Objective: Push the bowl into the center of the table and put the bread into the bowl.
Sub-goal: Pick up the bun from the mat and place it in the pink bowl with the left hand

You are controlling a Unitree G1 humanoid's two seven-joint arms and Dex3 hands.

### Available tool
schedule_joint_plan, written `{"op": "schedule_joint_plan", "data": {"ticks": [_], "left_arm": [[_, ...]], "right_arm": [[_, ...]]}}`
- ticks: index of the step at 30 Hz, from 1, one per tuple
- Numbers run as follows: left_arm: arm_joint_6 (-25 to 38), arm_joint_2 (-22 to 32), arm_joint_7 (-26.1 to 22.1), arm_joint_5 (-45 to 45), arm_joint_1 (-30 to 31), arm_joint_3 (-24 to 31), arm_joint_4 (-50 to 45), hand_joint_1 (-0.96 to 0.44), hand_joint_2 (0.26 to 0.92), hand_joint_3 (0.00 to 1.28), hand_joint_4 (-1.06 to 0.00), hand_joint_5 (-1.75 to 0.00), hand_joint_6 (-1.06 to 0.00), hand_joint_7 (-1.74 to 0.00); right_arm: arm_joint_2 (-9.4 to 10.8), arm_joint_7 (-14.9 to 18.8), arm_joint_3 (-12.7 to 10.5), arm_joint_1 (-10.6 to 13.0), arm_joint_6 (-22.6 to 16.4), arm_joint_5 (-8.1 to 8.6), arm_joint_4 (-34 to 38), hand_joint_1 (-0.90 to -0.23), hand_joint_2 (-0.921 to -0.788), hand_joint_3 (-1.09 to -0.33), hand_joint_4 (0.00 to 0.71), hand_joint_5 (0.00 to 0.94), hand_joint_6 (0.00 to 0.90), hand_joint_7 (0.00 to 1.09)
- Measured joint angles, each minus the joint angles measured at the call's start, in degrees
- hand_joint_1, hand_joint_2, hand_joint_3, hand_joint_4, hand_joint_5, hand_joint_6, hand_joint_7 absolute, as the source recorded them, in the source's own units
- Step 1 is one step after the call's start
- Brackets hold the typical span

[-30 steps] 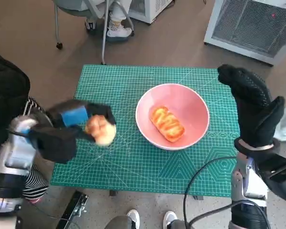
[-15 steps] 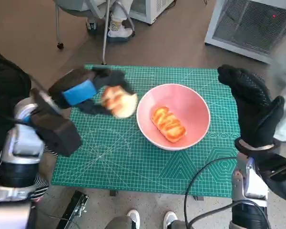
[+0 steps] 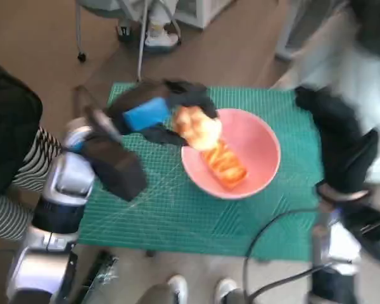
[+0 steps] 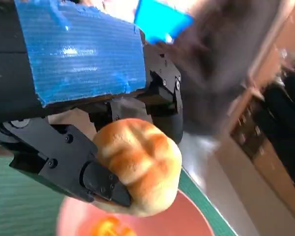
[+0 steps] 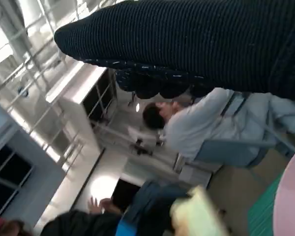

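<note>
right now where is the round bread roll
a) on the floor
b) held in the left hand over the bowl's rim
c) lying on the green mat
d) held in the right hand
b: the left hand grips the round bread roll above the pink bowl's rim.

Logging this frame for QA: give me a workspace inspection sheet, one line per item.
Surface: green cutting mat over the small table.
Job's things: pink bowl near the mat's middle, one bread piece already inside; round bread roll above the bowl's left rim.
Clutter: nothing seen on the mat.
Hands: left hand grips the roll; right hand raised at the mat's right edge, blurred, nothing seen in it.
Cables: black cable looping by the right forearm.
Surroundings: chair legs and a person's shoe beyond the table, striped sleeve at left, shoes at the near edge.
</note>
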Motion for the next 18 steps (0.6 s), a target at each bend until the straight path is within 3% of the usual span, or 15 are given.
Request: {"op": "schedule_joint_plan", "data": {"ticks": [2,3,4,8,11,13,18], "left_arm": [[-0.07,-0.66,-0.45,0.33,-1.05,-1.0,2.23,0.0,0.921,0.19,-0.53,-1.28,-0.49,-1.35],[-0.18,-0.95,-0.6,0.4,-1.5,-1.44,3.29,0.02,0.872,0.18,-0.48,-1.02,-0.44,-1.1],[-0.39,-1.3,-0.71,0.46,-1.95,-1.82,4.44,0.03,0.85,0.15,-0.5,-0.76,-0.45,-0.86],[-1.34,-2.7,-0.95,1.38,-3.62,-3.48,9.22,0.01,0.815,0.05,-0.44,-0.17,-0.41,-0.32],[-2.24,-3.15,-0.97,2.29,-4.08,-4.5,11.92,-0.02,0.803,0.03,-0.36,-0.07,-0.37,-0.2],[-2.86,-3.16,-1.03,2.58,-4.1,-5.02,13.34,-0.09,0.793,0.02,-0.24,-0.03,-0.31,-0.12],[-4.1,-3.05,-1.1,3.65,-4.15,-5.8,15.73,-0.2,0.788,0.01,-0.12,0.0,-0.24,-0.05]], "right_arm": [[0.03,-0.03,-0.02,0.16,0.05,0.0,-0.4,-0.715,-0.921,-0.76,0.19,0.0,0.081,0.45],[0.02,-0.06,-0.1,0.35,0.06,0.0,-0.62,-0.715,-0.921,-0.76,0.189,0.0,0.081,0.45],[-0.01,-0.15,-0.22,0.62,0.06,-0.01,-0.83,-0.716,-0.921,-0.76,0.189,0.0,0.08,0.45],[-0.07,-0.48,-0.63,1.6,0.06,-0.04,-1.19,-0.715,-0.921,-0.762,0.188,0.0,0.079,0.46],[-0.07,-0.57,-0.64,1.64,0.06,-0.08,-1.38,-0.714,-0.921,-0.763,0.188,0.0,0.078,0.46],[-0.07,-0.66,-0.66,1.65,0.06,-0.1,-1.43,-0.707,-0.921,-0.768,0.187,0.0,0.076,0.46],[-0.07,-0.87,-0.75,1.65,0.06,-0.21,-1.48,-0.701,-0.921,-0.776,0.185,0.0,0.073,0.46]]}}
